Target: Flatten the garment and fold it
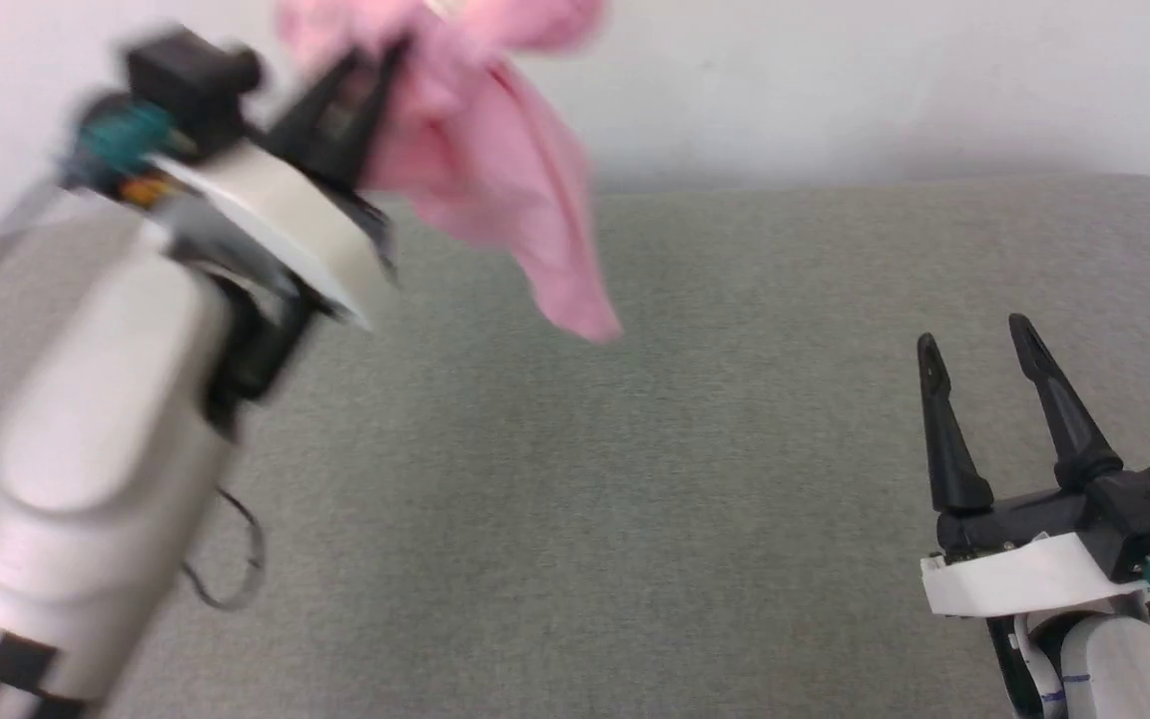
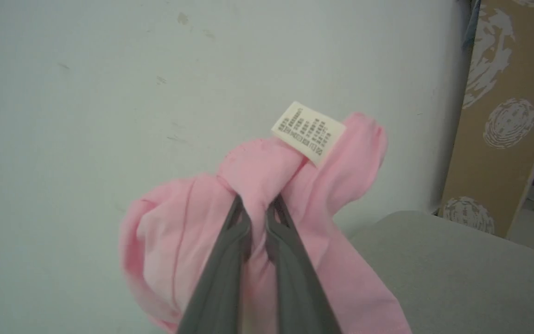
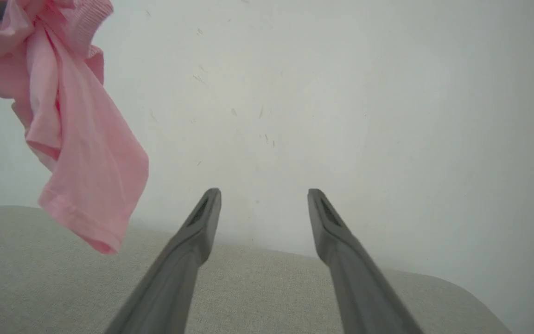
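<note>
Right gripper [image 1: 972, 335] is held well above the near right corner of the grey fabric-covered surface [image 1: 635, 499], its 2 dark fingers apart and pointing toward the far edge, nothing between them. In the right wrist view the right gripper [image 3: 263, 192] shows the same wide gap, with bare surface [image 3: 40, 278] below and the white wall [image 3: 341, 93] beyond the tips.

Left forearm [image 1: 66, 399], pale and blurred, rises from the near left corner, with a thin dark cable [image 1: 236, 569] looping under it.

Left gripper [image 1: 375, 55] is raised above the far left part of the surface, jaws pinched tight on a bunched fold of the garment [image 1: 505, 170]. In the left wrist view the left gripper [image 2: 257, 200] has both fingers nearly together with pink cloth squeezed in the narrow gap.

The garment [image 2: 350, 157] hangs crumpled in the air, off the surface, 1 hemmed end drooping toward the far middle area. In the right wrist view the garment [image 3: 81, 153] dangles at upper left, its lowest hem clear of the cloth top.

A small white printed label [image 2: 308, 132] sticks up from the bunch just past the fingertips; text too small to read.

Beyond: wall [image 2: 109, 69], then at right a brown panel [image 2: 503, 116] with pale round prints past the surface's [image 2: 457, 269] rounded far corner.
</note>
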{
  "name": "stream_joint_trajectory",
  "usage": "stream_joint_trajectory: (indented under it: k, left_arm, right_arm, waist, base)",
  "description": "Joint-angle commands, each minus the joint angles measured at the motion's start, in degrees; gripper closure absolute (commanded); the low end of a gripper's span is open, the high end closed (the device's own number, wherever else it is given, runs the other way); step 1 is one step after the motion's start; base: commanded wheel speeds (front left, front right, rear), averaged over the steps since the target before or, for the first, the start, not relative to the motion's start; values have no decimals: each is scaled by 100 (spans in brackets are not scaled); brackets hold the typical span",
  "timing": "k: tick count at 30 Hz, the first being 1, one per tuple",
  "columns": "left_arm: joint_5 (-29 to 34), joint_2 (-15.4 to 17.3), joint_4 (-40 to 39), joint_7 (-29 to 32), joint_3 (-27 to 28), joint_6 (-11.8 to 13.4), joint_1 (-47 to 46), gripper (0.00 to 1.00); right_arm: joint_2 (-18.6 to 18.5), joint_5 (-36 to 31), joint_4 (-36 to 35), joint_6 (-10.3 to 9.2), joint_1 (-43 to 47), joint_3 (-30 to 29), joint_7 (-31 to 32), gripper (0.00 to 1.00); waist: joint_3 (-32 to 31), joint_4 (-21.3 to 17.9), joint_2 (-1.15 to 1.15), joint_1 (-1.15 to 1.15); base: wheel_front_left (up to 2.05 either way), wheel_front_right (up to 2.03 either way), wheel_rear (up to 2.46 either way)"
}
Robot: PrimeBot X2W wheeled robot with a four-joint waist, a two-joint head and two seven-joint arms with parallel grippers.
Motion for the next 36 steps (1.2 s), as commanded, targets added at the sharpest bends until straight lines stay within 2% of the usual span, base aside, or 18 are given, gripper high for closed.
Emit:
stream_joint_trajectory:
  k: [1,7,10,13,14,15,16,21,27,36]
  left_arm:
    - [38,-141,-66,-41,-98,73,196,100]
    - [325,-912,109,-371,-739,497,976,100]
    - [427,-1173,631,-434,-1070,542,1292,100]
    - [475,-1270,1375,-259,-1360,473,1488,100]
    - [492,-1281,1608,-178,-1445,435,1520,82]
    - [481,-1298,1810,-128,-1478,426,1544,28]
    - [479,-1316,1971,-104,-1499,429,1551,0]
    - [478,-1418,2262,-450,-1497,348,1513,0]
    - [401,-1402,2018,-1051,-1270,435,1578,0]
    - [345,-750,782,-1415,-158,981,2290,0]
  right_arm:
    - [11,40,-51,-6,16,-1,-26,0]
    - [11,116,-183,-6,42,-18,-26,0]
    - [11,133,-214,-6,67,38,-26,0]
    - [11,152,-200,-6,102,132,-26,0]
    - [11,167,-185,-6,114,154,-26,0]
    - [11,180,-173,-6,123,170,-26,0]
    - [11,201,-160,-6,129,176,-26,0]
    - [11,198,-41,-6,201,208,-26,0]
    - [11,67,120,-6,328,151,-26,0]
    - [11,-48,272,-6,550,-104,-26,0]
  waist:
    - [45,-353,0,1]
    - [315,-828,0,1]
    - [450,-999,0,1]
    - [544,-1113,0,1]
    - [563,-1130,0,1]
    - [579,-1136,0,1]
    - [591,-1130,0,1]
    - [469,-909,0,1]
    - [38,-488,0,1]
    - [-459,98,0,1]
  base:
    - [0,0,0]
    - [0,0,0]
    - [0,0,0]
    - [0,0,0]
    - [0,0,0]
    - [0,0,0]
    - [0,0,0]
    - [0,0,0]
    - [0,0,0]
    - [0,0,0]
